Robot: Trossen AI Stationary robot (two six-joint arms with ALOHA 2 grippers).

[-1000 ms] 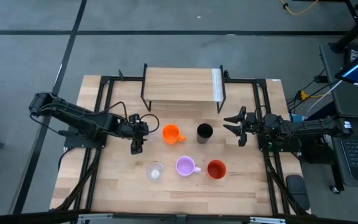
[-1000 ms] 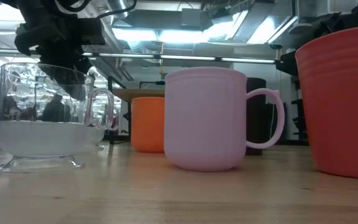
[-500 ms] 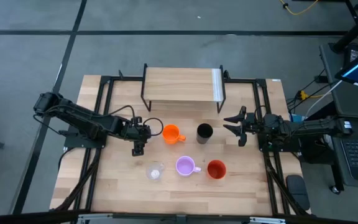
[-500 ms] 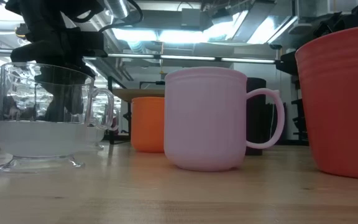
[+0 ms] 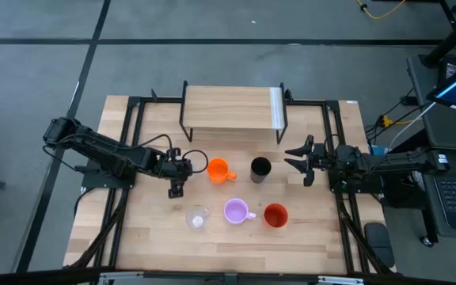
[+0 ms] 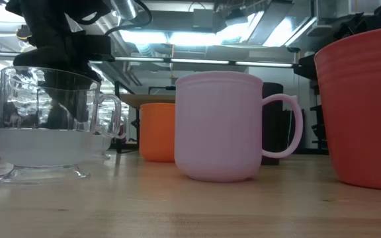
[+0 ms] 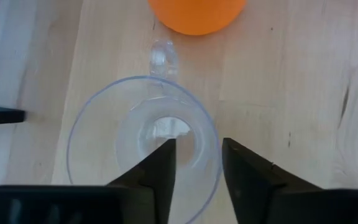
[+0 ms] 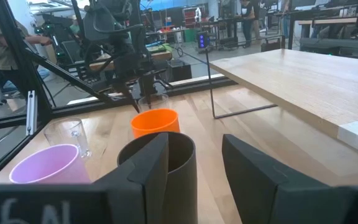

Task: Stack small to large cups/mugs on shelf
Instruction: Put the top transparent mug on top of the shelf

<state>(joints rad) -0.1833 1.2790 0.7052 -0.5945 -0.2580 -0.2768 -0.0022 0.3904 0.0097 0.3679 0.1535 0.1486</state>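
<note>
On the table (image 5: 307, 229), in front of the shelf (image 5: 228, 109), the left claw (image 7: 194, 163) straddles a clear glass cup's (image 7: 143, 140) rim beside the orange mug (image 5: 218, 169), fingers narrowed, grip uncertain. The right claw (image 5: 301, 161) waits part-open, empty, near the black cup (image 5: 260, 168).

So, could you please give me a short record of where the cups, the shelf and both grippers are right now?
shelf: far side of the table, nothing on its top
on the table: orange mug, black cup, lilac mug, red-orange cup, clear glass cup
second glass cup: upright beside the orange mug, under the left gripper
left gripper: open, fingers straddling that cup's wall
right gripper: open, facing the black cup, apart from it
</note>
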